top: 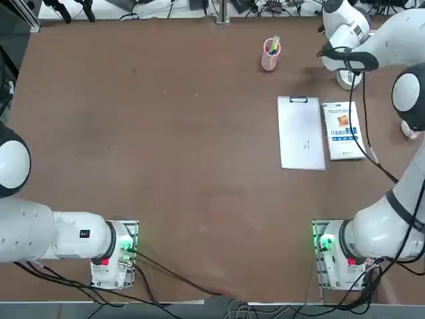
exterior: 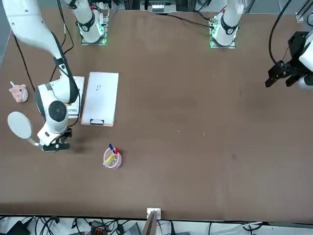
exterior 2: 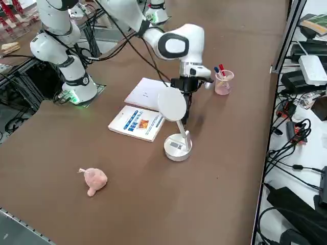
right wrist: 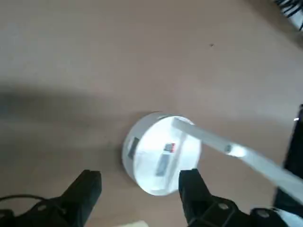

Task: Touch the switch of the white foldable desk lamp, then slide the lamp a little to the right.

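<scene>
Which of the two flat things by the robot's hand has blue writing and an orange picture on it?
The white book, lying beside the clipboard. The clipboard has no orange picture.

Tabletop (top: 179, 146) smooth, matt; lamp (exterior 2: 177, 148) smooth plastic-looking; book cover (exterior 2: 137, 123) glossy paper-looking.
</scene>
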Robot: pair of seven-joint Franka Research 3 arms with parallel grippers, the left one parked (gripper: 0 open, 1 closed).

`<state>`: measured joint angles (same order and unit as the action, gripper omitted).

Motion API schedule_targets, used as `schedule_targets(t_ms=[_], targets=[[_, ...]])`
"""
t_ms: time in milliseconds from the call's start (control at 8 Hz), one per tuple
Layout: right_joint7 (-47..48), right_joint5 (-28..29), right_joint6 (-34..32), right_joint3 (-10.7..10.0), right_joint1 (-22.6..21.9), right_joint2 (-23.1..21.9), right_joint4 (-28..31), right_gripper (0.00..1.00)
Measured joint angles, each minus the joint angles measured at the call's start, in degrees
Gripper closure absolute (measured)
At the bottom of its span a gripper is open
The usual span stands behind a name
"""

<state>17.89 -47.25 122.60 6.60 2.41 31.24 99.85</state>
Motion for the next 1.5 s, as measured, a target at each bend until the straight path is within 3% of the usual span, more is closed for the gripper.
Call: schedule_targets(t_ms=[375, 750, 1125, 1500], targets=[[-20.8, -1.2, -5.0, 0.0, -0.2, 0.2, -4.3, 0.00], [-36.8, -7.3, -7.3, -0.1, -0.2, 1.9, -6.4, 0.00], [-47.1, -14.1, -8.2, 0.0, -0.8, 3.7, -6.7, 0.00], [-52.8, -17.5, -9.9, 0.1, -2.2, 5.7, -7.0, 0.00]])
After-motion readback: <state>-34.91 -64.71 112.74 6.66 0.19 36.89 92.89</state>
